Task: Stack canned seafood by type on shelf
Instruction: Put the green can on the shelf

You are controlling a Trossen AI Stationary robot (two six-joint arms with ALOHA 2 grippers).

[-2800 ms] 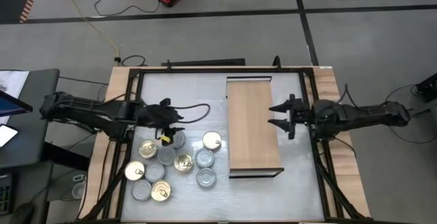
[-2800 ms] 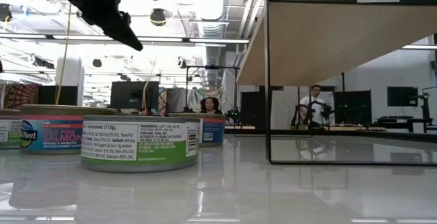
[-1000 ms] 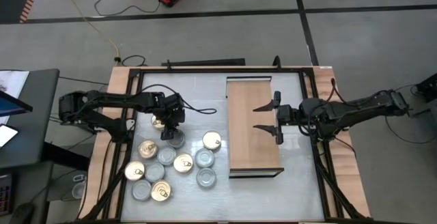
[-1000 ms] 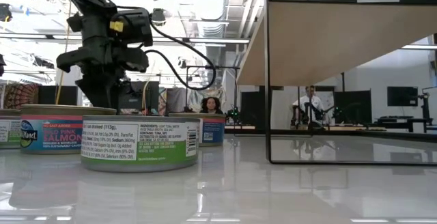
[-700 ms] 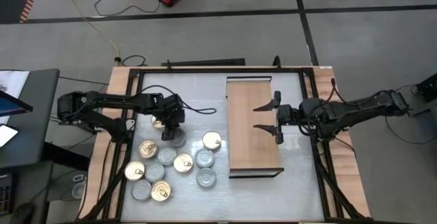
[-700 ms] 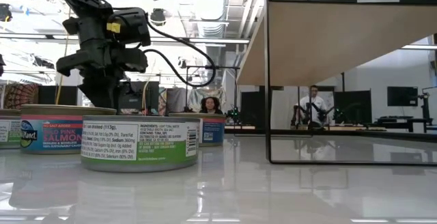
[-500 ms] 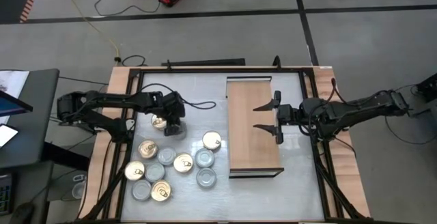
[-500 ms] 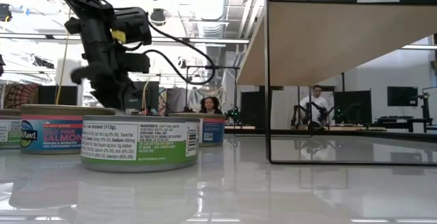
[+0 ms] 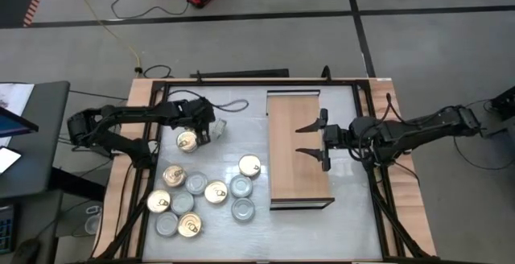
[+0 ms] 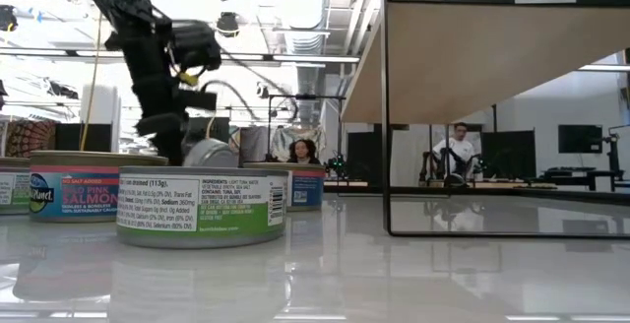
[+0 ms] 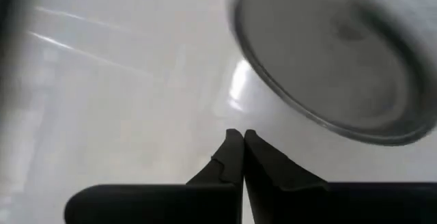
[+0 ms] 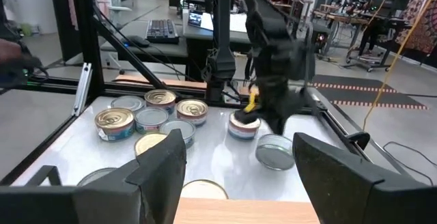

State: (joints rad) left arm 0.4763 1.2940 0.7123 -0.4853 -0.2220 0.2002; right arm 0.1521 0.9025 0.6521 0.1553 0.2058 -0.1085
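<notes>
High view: left gripper (image 9: 211, 129) fingers clenched empty beside tipped tin (image 9: 218, 126); right gripper (image 9: 309, 140) fingers spread over shelf (image 9: 296, 167).

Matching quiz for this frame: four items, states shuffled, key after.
Items:
1. left gripper
2. right gripper
3. shelf
4. green-label tin

States:
a. open, over the wood board
b. shut, nothing between the fingers
c. no tins on top
d. upright on the table, nearest the low camera

Pairs: 1-b, 2-a, 3-c, 4-d
</notes>
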